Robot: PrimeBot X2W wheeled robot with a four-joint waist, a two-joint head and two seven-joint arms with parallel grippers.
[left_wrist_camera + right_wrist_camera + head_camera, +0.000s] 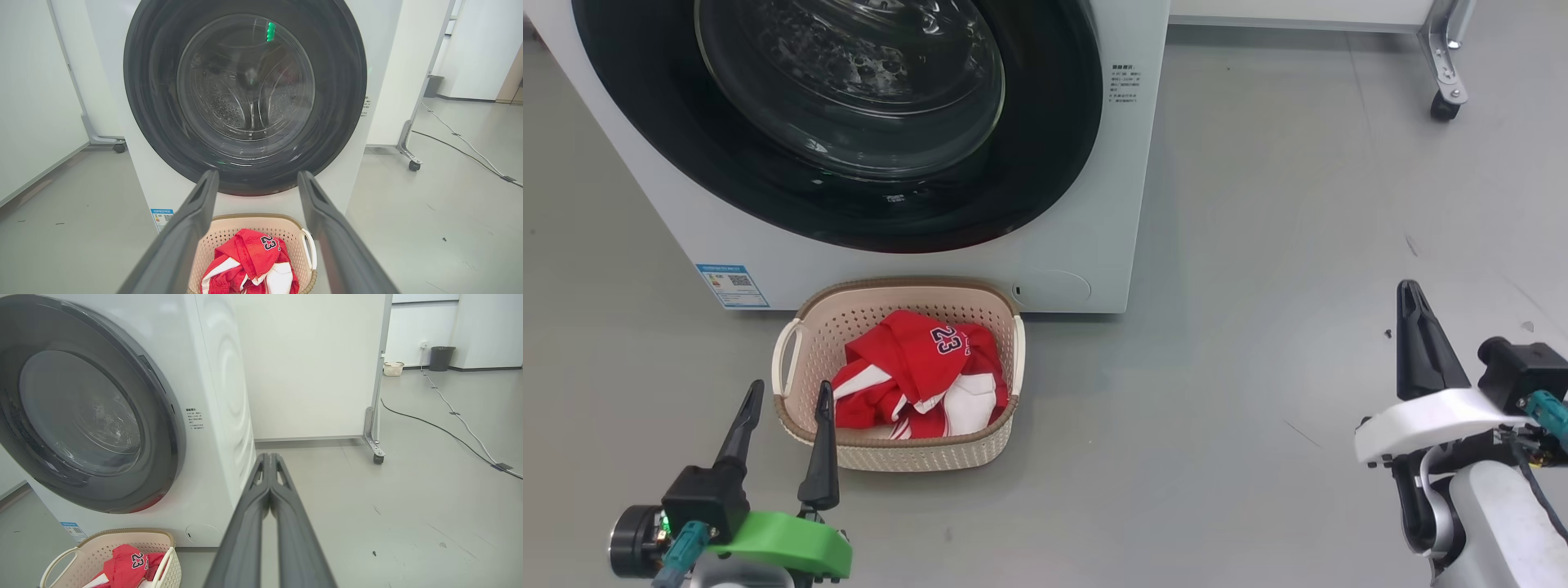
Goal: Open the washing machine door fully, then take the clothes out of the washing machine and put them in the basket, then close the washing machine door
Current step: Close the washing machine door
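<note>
The white washing machine stands ahead with its round black washing machine door flat against the front, glass window at its centre. On the floor just before it sits the cream basket, and the red and white clothes with the number 23 lie inside. My left gripper stands open at the basket's near left corner, empty. My right gripper is shut and empty, far to the right over bare floor. The left wrist view has the door, basket and clothes between open fingers.
A blue label sticks to the machine's lower left. A white partition on castors stands right of the machine. Cables run across the grey floor further right, with a dark bin and a small basket at the far wall.
</note>
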